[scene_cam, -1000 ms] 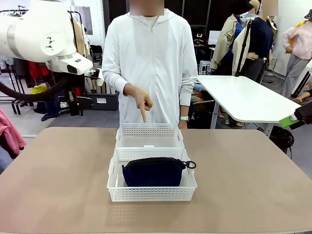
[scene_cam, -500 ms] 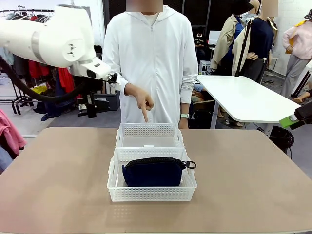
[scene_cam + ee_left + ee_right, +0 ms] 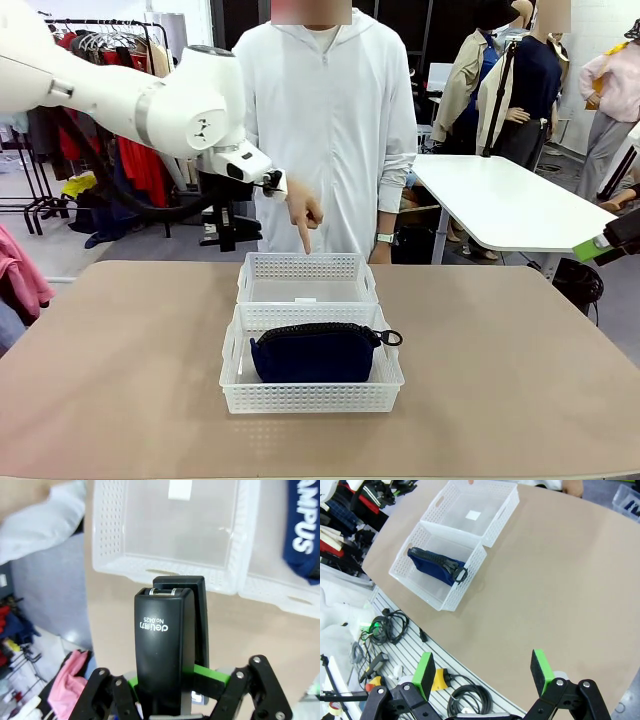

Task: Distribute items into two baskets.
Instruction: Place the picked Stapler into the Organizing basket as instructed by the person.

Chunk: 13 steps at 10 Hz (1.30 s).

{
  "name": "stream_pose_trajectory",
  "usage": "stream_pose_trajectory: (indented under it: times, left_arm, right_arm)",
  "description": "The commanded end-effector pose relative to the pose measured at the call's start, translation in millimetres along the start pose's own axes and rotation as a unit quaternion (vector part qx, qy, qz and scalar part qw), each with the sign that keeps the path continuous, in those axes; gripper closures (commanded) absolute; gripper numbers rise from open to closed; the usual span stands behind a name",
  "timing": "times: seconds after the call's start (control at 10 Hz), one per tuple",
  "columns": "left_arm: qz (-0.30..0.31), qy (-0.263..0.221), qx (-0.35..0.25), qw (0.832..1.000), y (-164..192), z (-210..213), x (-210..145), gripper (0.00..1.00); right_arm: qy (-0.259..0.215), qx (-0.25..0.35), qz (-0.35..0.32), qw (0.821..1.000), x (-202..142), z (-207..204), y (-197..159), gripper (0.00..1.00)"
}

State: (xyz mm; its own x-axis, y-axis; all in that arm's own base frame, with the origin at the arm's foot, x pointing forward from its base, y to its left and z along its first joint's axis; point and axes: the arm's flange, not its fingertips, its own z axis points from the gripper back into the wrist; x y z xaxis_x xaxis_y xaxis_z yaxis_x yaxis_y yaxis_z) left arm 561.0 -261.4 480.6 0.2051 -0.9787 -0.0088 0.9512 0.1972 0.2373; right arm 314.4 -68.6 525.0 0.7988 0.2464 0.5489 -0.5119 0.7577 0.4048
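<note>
L claw (image 3: pixel 165 695) clamped on black desk stapler (image 3: pixel 165 650) | R claw (image 3: pixel 482 677) apart, idle | risk: early drop misses empty white lattice plastic basket (image 3: pixel 170 575), or hits person's pointing hand (image 3: pixel 303 212)

A tan table (image 3: pixel 120 380) takes up the foreground. Beyond it at about ten o'clock stands a clothes rack (image 3: pixel 100 40) hung with red and dark garments. At two o'clock sits a white table (image 3: pixel 500 200) on a pale floor. In the right wrist view, black cables (image 3: pixel 390 627) lie coiled on a ribbed grey floor at eight o'clock
</note>
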Motion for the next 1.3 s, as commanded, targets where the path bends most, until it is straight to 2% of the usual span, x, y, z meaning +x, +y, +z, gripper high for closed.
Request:
stream_pose_trajectory:
  times: [0.0,0.6,1.2]
  left_arm:
    - [-0.020,0.000,0.008,1.000,1.4,-0.9,17.2,1.00]
    - [-0.078,-0.018,0.028,0.996,-9.6,-40.7,68.4,1.00]
    - [-0.131,-0.047,0.000,0.990,-9.1,-76.8,101.9,1.00]
  right_arm:
    - [-0.001,-0.001,-0.002,1.000,0.3,0.4,-0.6,0.00]
    - [-0.001,-0.001,-0.002,1.000,0.3,0.4,-0.6,0.00]
    - [-0.001,-0.001,-0.002,1.000,0.3,0.4,-0.6,0.00]
